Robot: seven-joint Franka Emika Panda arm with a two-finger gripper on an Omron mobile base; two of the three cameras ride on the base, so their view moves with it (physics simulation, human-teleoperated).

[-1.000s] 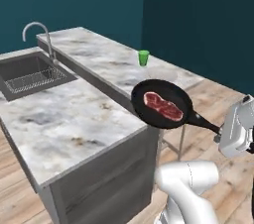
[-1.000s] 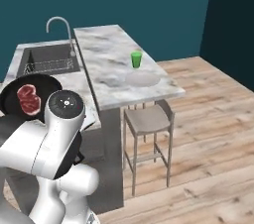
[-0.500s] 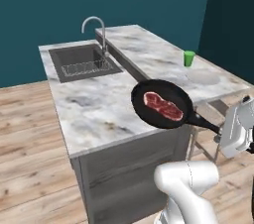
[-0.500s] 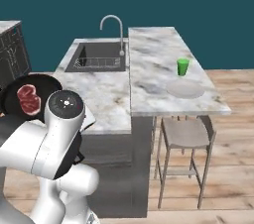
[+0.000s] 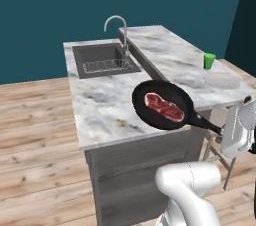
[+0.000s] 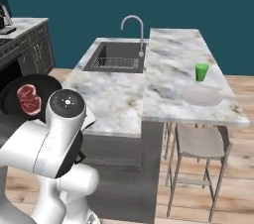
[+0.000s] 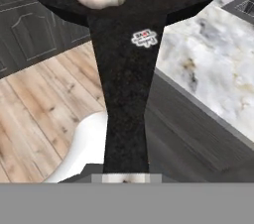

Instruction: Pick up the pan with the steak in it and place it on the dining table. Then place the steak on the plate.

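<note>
Since the earlier frames our base has swung round, so the whole scene has shifted in both base views; the pan has kept its place over the arm. We see the dining table (image 5: 165,55) running beside the sink (image 5: 102,59), with the plate (image 6: 201,95) near its end and a green cup (image 6: 201,72) just beside it. We hold the pan (image 5: 162,105) in the air at the counter's edge, our gripper (image 5: 225,131) clenched on its handle. The steak (image 5: 164,107) lies in the pan.
</note>
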